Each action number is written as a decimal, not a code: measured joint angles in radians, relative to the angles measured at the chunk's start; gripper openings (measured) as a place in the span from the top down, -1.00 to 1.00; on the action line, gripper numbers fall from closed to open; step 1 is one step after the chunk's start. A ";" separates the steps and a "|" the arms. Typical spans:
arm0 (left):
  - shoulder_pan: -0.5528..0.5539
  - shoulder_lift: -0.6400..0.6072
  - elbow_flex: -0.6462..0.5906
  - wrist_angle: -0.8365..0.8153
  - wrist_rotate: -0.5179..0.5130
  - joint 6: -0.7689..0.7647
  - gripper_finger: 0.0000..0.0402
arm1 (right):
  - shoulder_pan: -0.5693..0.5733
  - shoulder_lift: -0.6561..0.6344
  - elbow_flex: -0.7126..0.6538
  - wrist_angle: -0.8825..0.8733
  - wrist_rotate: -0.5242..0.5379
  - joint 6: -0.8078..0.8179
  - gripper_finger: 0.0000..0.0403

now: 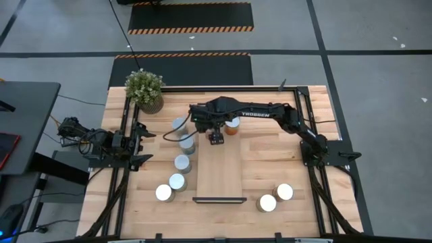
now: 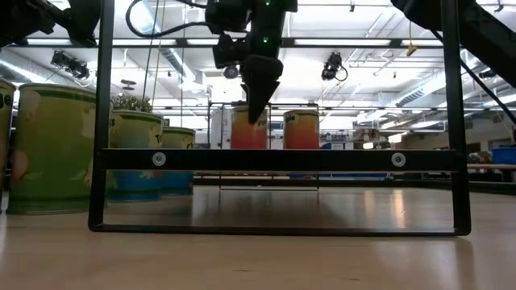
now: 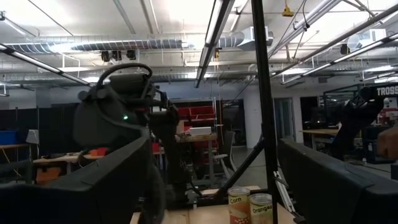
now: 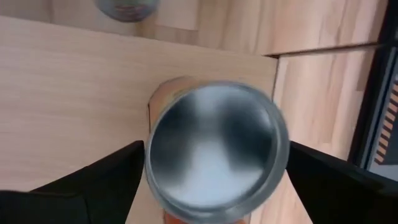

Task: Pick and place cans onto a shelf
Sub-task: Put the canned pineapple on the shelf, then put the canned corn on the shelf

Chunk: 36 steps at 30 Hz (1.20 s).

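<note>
Nine cans (image 1: 182, 163) by my count: one straight beneath the right tool (image 1: 216, 140), one just beside it, five off toward the left tool (image 1: 144, 144), and two well away on the opposite side. One shelf (image 1: 219, 179), one potted plant (image 1: 144, 90).

two cans (image 3: 250, 208) side by side on the table edge, black frame post (image 3: 263, 99), ceiling lights

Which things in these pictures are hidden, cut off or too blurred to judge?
- Right claw, high view: the dark arm covers the short orange-sided can with silver top, so contact is unclear.
- That can's sides, right wrist view: cut off by the bottom edge.
- Long light-wood shelf board, low view: its surface is edge-on.
- Left claw: parked at the table's left edge.
</note>
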 joint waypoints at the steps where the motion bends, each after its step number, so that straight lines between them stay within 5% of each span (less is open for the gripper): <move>1: 0.000 0.000 0.000 0.000 0.000 0.000 -0.78 | -0.003 0.001 -0.001 0.002 0.004 0.000 -0.94; 16: 0.000 0.000 0.000 -0.001 0.000 -0.002 -0.78 | 0.059 0.001 -0.001 0.004 0.285 0.045 -0.94; 23: 0.000 0.000 0.000 -0.001 0.000 -0.002 -0.78 | 0.111 -0.063 -0.002 -0.041 0.261 0.180 -0.94; 29: 0.000 0.000 0.000 -0.001 0.000 -0.001 -0.78 | 0.181 -0.098 -0.001 -0.043 0.061 0.296 -0.93; 36: 0.000 0.000 0.000 -0.001 0.000 -0.018 -0.78 | 0.275 -0.118 -0.001 -0.163 0.067 0.374 -0.93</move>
